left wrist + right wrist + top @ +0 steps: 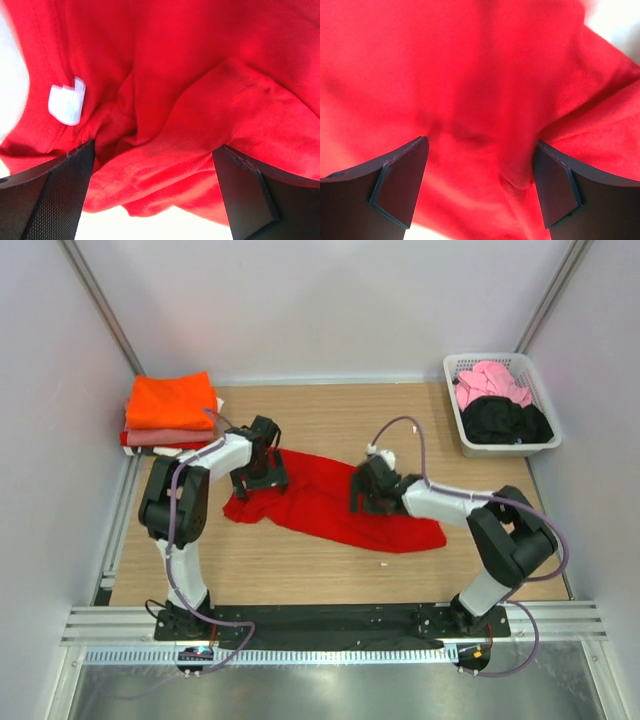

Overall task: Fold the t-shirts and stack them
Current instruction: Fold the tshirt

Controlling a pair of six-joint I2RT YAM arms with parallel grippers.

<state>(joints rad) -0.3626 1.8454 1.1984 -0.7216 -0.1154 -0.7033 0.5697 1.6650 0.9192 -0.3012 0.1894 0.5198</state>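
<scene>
A bright red t-shirt (330, 505) lies crumpled and stretched slantwise across the middle of the table. My left gripper (258, 475) is down on its left end, near the collar. In the left wrist view that gripper (155, 185) is open, with bunched red cloth (190, 125) and a white neck label (66, 102) between and beyond the wide-apart jaws. My right gripper (365, 490) presses on the shirt's middle. Its wrist view shows the gripper (480, 185) open too, smooth red cloth (470, 75) filling the gap.
Folded shirts are stacked at the back left, orange (172, 400) on top and salmon-pink (160, 437) under it. A white slatted basket (485, 358) at the back right holds a pink shirt (492, 380) and a black one (505, 420). White walls close three sides.
</scene>
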